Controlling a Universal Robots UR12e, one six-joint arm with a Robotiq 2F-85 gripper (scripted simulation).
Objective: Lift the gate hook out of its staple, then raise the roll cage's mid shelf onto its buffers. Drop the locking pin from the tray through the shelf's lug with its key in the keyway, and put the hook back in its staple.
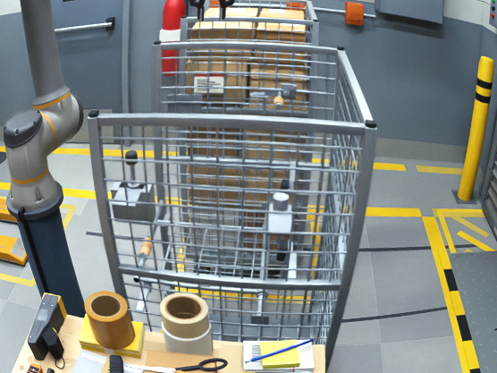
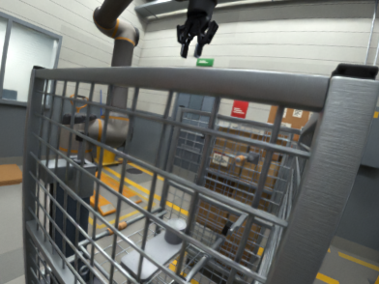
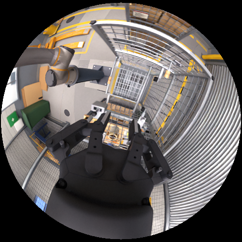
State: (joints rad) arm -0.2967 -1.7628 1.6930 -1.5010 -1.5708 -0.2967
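My gripper hangs high above the roll cage, well clear of its top rail. It holds nothing and its fingers are partly closed. The gate hook with an orange handle sits on the cage's far panel. The mid shelf lies low inside the cage, with a grey lug post on it. The locking pin stands with its black knob up in a grey tray block on the cage's left side. A second orange-handled piece lies low at the cage's left.
Stacked cardboard boxes fill a second cage behind. A table with tape rolls stands in front of the cage. The arm's pedestal is to the left. A yellow bollard stands at the right.
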